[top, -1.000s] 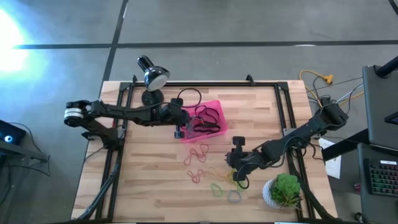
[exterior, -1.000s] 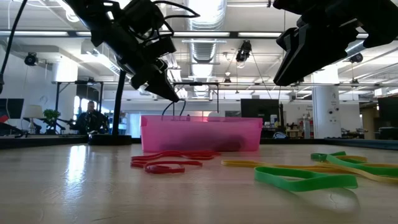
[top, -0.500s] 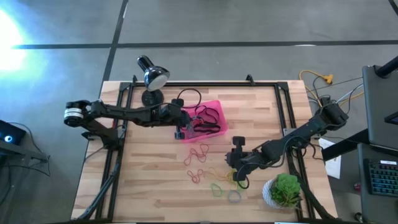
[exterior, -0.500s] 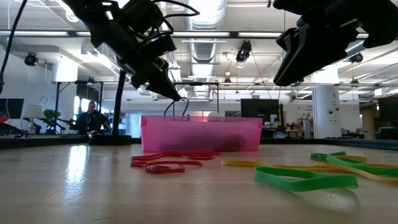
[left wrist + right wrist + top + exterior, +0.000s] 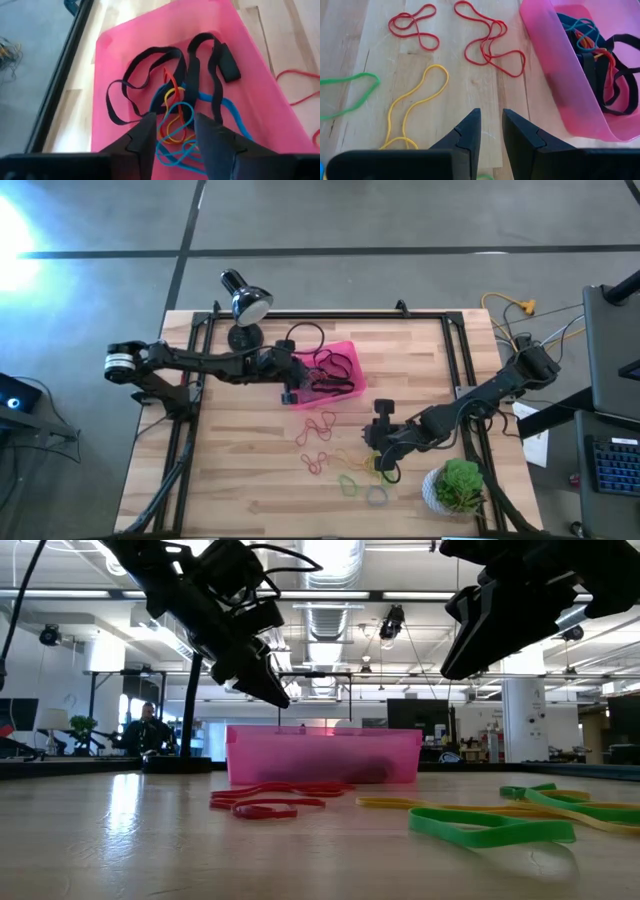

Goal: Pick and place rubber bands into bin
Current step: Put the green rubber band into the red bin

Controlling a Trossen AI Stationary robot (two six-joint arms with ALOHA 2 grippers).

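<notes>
The pink bin [image 5: 352, 346] sits at the table's far middle and holds black [image 5: 200, 65], blue, orange and yellow rubber bands. My left gripper [image 5: 175, 117] hangs open just above the bin's near left part [image 5: 278, 695], nothing between its fingers. Loose rubber bands lie flat on the wood near the bin: two red ones [image 5: 490, 42] [image 5: 415, 25], a yellow one [image 5: 417, 107] and green ones [image 5: 352, 483]. My right gripper [image 5: 491, 120] hovers open above them [image 5: 372, 436], right of the red bands, touching nothing.
A black desk lamp [image 5: 245, 300] stands at the far left, close behind the bin. A white pot with a green plant [image 5: 458, 485] sits at the near right corner. Black frame rails [image 5: 455, 360] run along the table's sides.
My left gripper has opened while staying in place over the bin. The thin band loop that hung from its fingertips is no longer held there and has dropped into the bin. My right gripper has kept still.
</notes>
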